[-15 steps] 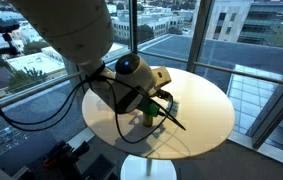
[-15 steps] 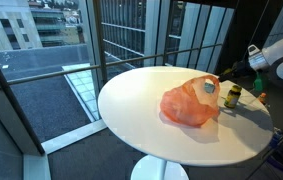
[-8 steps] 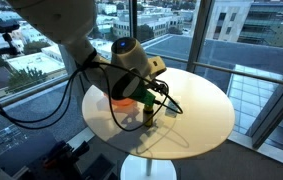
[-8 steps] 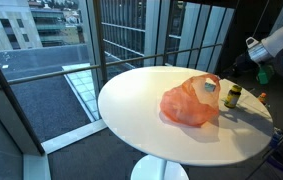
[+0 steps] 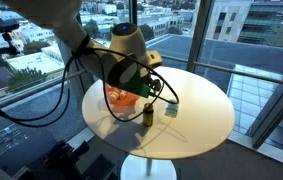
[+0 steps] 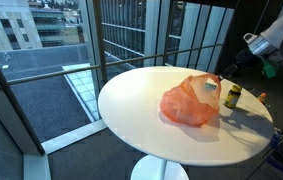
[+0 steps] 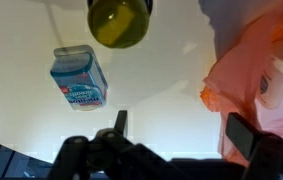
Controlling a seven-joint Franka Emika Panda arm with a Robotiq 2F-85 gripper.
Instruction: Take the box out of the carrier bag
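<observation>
Orange plastic carrier bag [image 6: 186, 105] lies on the white desk [image 6: 131, 110] with 1 white bottle [image 7: 278, 72] showing in its mouth, while we see the blue-and-white box [image 7: 79, 78] outside it on the desk near 1 yellow-green jar [image 7: 118, 20], and the hand [image 7: 179, 128] above, fingers spread and empty.

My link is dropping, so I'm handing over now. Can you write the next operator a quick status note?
Tool: open, empty, above the table.
Box: on the table, outside the bag, near a bottle.
Done: the box looks to be out of the bag.
Left: probably only backing the arm away. A white item shows in the bag.
</observation>
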